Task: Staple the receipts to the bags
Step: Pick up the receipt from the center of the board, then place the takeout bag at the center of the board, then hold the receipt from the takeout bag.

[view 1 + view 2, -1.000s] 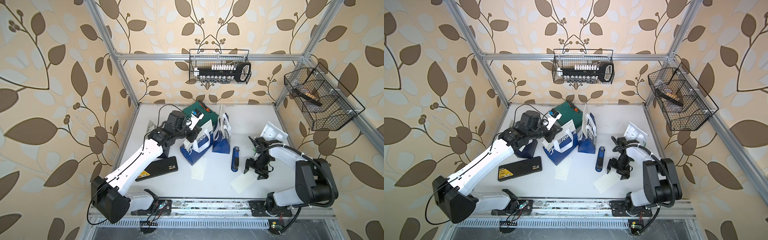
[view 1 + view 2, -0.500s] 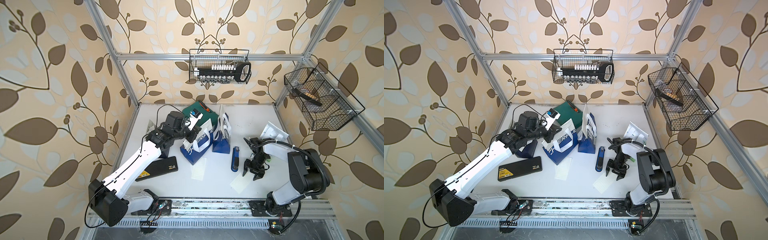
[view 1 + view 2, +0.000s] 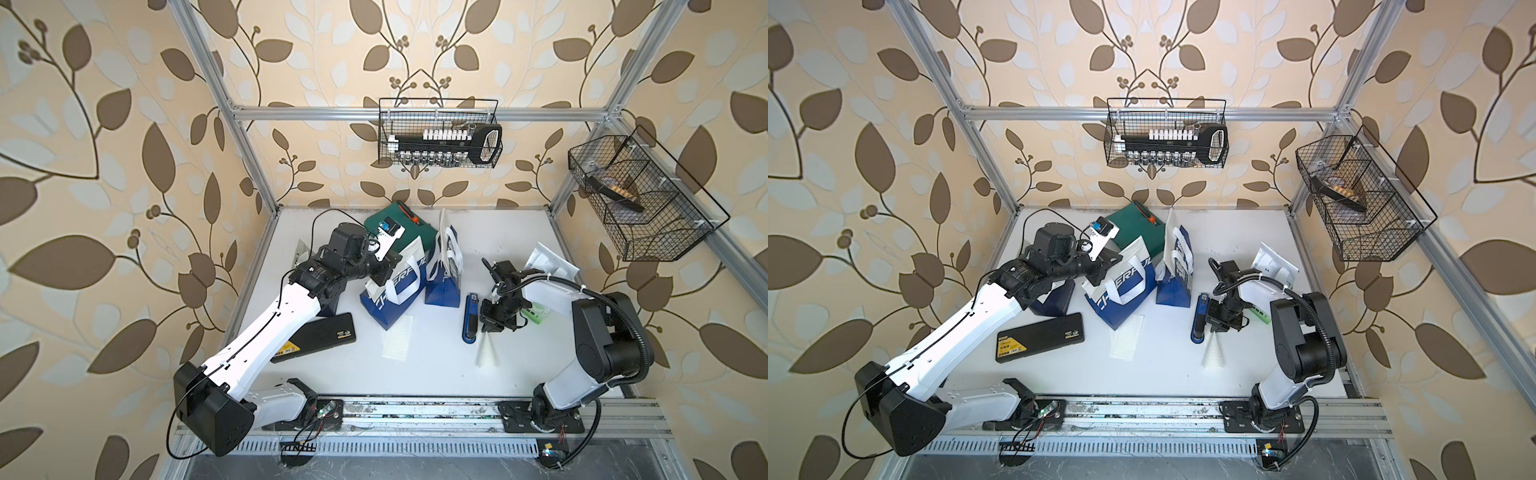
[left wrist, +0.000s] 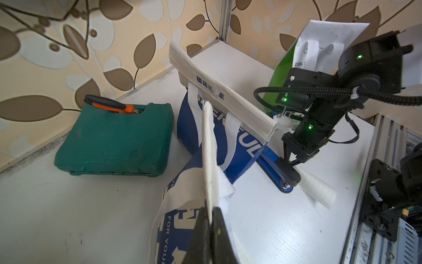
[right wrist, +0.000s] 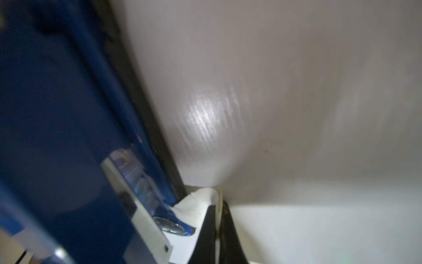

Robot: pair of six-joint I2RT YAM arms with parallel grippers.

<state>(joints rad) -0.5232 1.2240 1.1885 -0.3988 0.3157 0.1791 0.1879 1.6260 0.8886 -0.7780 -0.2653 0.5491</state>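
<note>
Receipt [image 3: 487, 353] pinched, right gripper [image 3: 491, 331] clenched on it!
Its length trails frontward; our left gripper [image 4: 211, 209] clamps the bag [image 3: 390, 291] across the stapler [image 3: 469, 318].

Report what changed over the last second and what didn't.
The right end effector swung in beside the blue stapler, dropped and shut on the near receipt, which now curls upward instead of lying flat. Unchanged: the left end effector stays shut on the white rim of the navy bag; the other receipt and the stapler have not moved.
</note>
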